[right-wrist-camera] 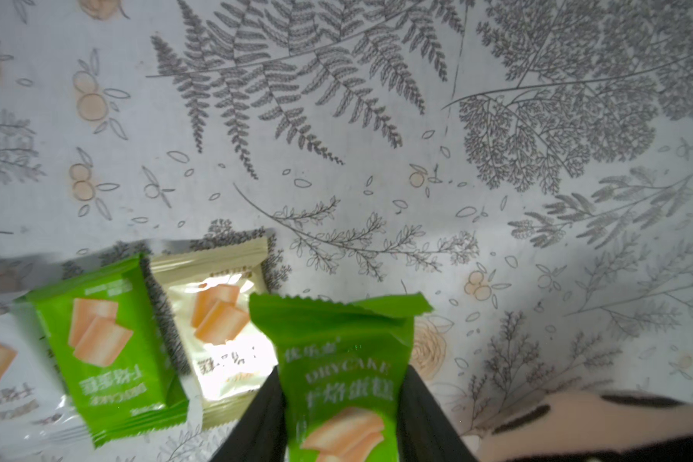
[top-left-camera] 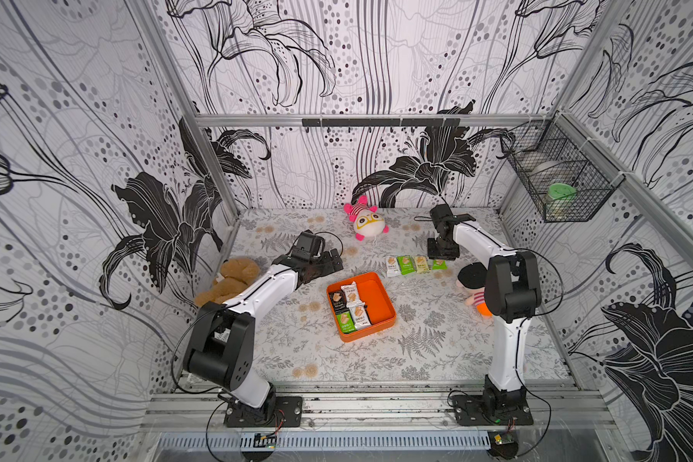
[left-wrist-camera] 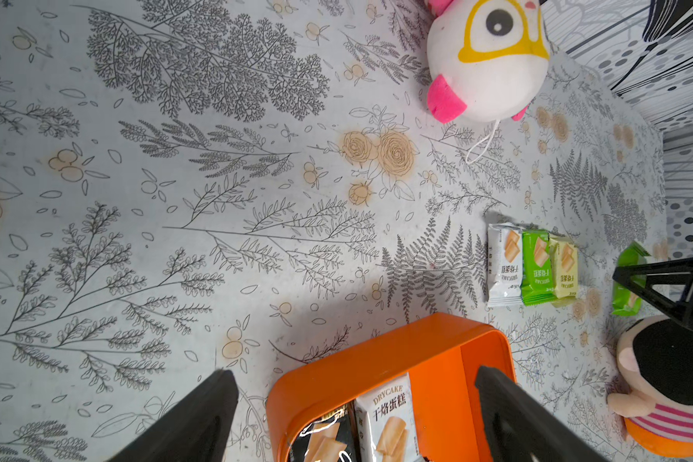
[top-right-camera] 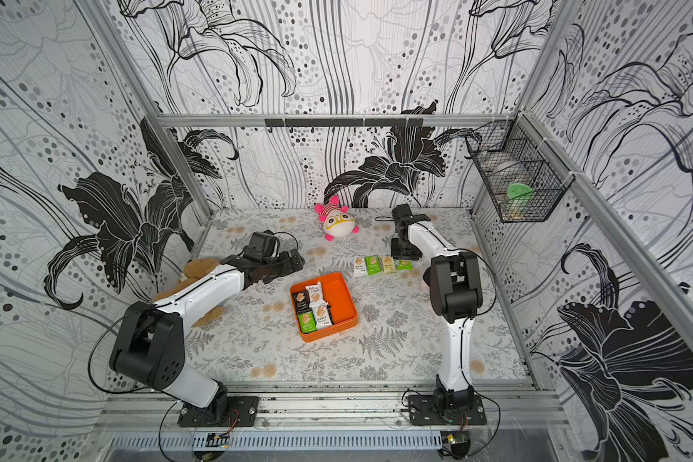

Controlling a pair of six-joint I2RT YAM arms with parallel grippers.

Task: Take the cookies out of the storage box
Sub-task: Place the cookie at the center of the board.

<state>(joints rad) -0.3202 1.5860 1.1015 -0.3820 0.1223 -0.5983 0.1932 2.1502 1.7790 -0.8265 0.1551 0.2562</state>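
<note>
My right end effector (right-wrist-camera: 343, 374) pinches a flat, serrated-edge green packet (right-wrist-camera: 337, 332); left end effector (left-wrist-camera: 355, 374) splayed wide.

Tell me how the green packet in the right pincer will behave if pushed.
Probably floppy at its edges: the green packet, held in the right pincer, shows a folded corner. Likely light, being small and flat. Its glossy film may slide readily on the patterned tabletop.
</note>
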